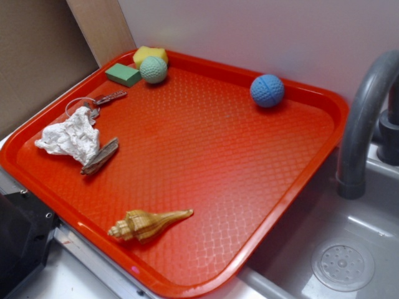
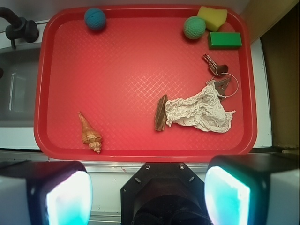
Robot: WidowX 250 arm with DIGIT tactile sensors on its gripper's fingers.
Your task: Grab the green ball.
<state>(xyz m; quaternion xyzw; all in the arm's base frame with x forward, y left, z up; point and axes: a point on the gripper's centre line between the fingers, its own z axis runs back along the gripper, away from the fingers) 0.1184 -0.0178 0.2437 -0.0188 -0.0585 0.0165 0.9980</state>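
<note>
The green ball (image 1: 153, 70) (image 2: 194, 27) is pale mint and dimpled. It rests in the far left corner of the red tray (image 1: 293, 205) (image 2: 47, 93), touching a yellow sponge (image 1: 149, 55) (image 2: 212, 18) and beside a flat green block (image 1: 123, 74) (image 2: 225, 40). In the wrist view my gripper (image 2: 147, 194) hangs high over the tray's near edge, far from the ball. Its two pads (image 2: 70, 197) stand wide apart with nothing between them. The exterior view shows only a black part at the lower left, not the fingers.
On the tray lie a blue grooved ball (image 1: 267, 91) (image 2: 95, 18), a seashell (image 1: 146, 224) (image 2: 90, 133), crumpled white paper (image 1: 72, 138) (image 2: 199, 112), a wood piece (image 1: 100, 156) (image 2: 161, 118) and keys on a ring (image 1: 93, 103) (image 2: 218, 70). A grey sink with faucet (image 1: 365, 118) lies to the right.
</note>
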